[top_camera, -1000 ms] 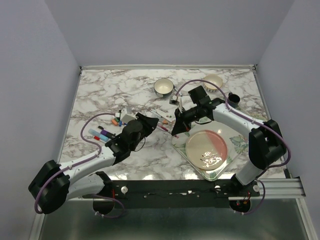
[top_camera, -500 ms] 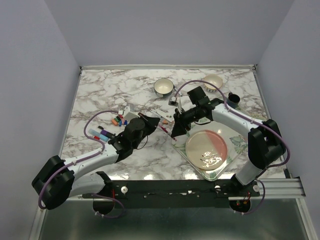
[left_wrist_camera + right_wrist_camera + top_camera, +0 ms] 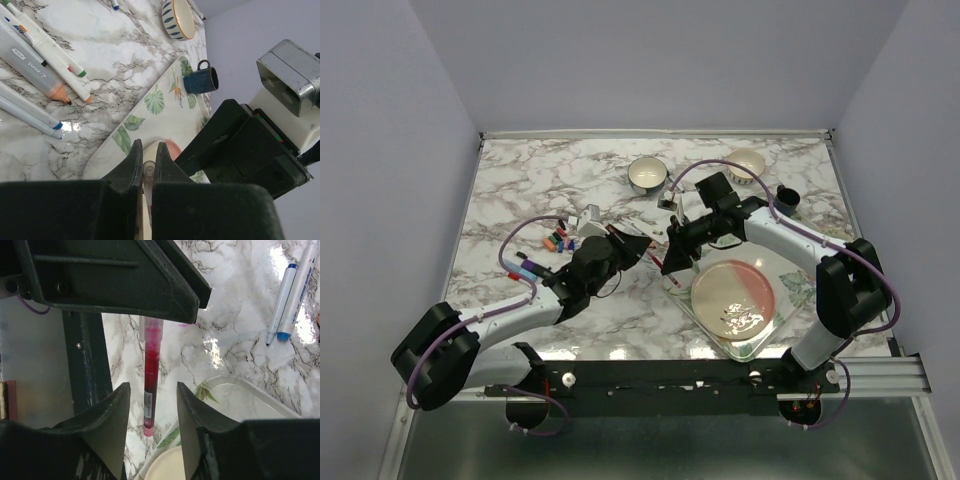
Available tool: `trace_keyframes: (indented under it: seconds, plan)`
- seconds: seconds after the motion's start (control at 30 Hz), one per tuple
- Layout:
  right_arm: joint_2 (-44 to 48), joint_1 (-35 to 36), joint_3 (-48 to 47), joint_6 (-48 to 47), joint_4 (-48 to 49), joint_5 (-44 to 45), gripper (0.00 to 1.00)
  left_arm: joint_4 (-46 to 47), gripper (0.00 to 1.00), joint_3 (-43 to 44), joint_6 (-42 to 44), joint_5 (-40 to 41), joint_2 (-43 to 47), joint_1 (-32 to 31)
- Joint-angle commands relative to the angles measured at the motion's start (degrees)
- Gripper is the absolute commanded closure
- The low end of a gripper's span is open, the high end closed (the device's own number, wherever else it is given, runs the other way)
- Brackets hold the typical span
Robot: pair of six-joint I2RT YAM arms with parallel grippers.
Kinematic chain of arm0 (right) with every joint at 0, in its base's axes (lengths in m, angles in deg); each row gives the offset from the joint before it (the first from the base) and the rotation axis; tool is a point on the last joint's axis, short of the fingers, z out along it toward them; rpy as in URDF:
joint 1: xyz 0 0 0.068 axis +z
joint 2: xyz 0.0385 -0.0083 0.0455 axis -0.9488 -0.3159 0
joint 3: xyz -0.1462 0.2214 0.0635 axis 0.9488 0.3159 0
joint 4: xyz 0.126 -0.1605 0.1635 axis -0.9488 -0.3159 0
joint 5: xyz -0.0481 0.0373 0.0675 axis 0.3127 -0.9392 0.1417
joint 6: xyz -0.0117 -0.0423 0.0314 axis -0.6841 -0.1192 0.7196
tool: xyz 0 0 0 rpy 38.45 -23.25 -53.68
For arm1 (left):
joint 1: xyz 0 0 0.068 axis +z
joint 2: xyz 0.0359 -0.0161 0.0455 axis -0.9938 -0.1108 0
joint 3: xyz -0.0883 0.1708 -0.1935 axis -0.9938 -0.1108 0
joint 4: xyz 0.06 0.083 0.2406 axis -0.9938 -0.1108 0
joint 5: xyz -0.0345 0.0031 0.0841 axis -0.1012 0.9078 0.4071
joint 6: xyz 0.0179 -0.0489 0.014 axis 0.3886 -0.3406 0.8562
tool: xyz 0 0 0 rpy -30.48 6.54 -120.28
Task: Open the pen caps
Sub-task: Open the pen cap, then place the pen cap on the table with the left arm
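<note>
The left gripper (image 3: 642, 246) is clamped shut on a thin red pen (image 3: 151, 360) over the middle of the marble table (image 3: 520, 190). Its wrist camera shows the two fingers pinched tight on the pale end of the barrel (image 3: 148, 172). Facing it from the right, the right gripper (image 3: 151, 387) has its jaws parted. The pen runs down the gap between them and touches neither finger. I cannot tell whether a cap sits on that pen.

A small scatter of loose pen caps (image 3: 556, 241), orange, blue and green, lies on the marble just to the far left of the left gripper. Nearer and further left, a few pens with coloured ends (image 3: 523, 268) lie partly behind the arm's cable. The wrist views show uncapped markers (image 3: 37, 70) and two blue-tipped pens (image 3: 281, 300) lying flat on the marble.

Just right of the grippers sits a leaf-patterned tray (image 3: 790, 290) with a pink plate (image 3: 733, 298) on it. At the far side stand two bowls (image 3: 647, 174) and a dark mug (image 3: 787, 197).
</note>
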Motion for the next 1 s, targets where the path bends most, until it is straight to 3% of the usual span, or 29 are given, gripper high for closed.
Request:
trace_keyframes:
  seconds: [0.0, 0.3, 0.33, 0.37, 0.43, 0.53, 0.63, 0.8, 0.97]
  plan:
    - [-0.23, 0.18, -1.07, 1.53, 1.41, -1.94, 0.6, 2.51, 1.0, 1.84, 1.26, -1.53, -0.81, -0.5]
    - [-1.37, 0.35, -1.51, 2.24, 1.23, -3.96, 0.64, 3.57, 1.0, 2.54, 1.7, -1.62, -0.9, -0.5]
    - [-1.54, 0.53, -1.68, 2.33, 1.06, -4.05, 0.67, 3.57, 1.0, 2.54, 1.7, -1.53, -0.81, -0.5]
    - [-1.72, 0.79, -1.68, 2.33, 0.97, -4.05, 0.82, 3.57, 1.0, 2.54, 1.7, -1.36, -0.73, -0.5]
    - [-2.51, 1.06, -2.47, 1.63, -0.43, -4.05, 0.99, 3.04, 1.0, 2.45, 2.14, 0.04, -0.29, -0.41]
    - [-3.13, 1.93, -3.18, 1.1, -1.75, -2.39, 0.99, -0.99, 1.0, 2.1, 2.32, 3.55, 2.86, 0.9]
    - [-3.83, 2.9, -3.88, 0.22, -2.98, -0.81, 0.99, -6.17, 1.0, 1.4, 2.49, 6.37, 7.69, 6.87]
    - [-5.24, 4.66, -5.02, -1.01, -4.92, 2.18, 0.99, -14.08, 1.0, 2.54, 5.65, 2.09, 12.45, 22.58]
    - [-5.85, 5.1, -4.94, -0.23, -4.48, 4.46, 0.99, -17.78, 1.0, 3.07, 8.9, -0.83, 13.69, 27.54]
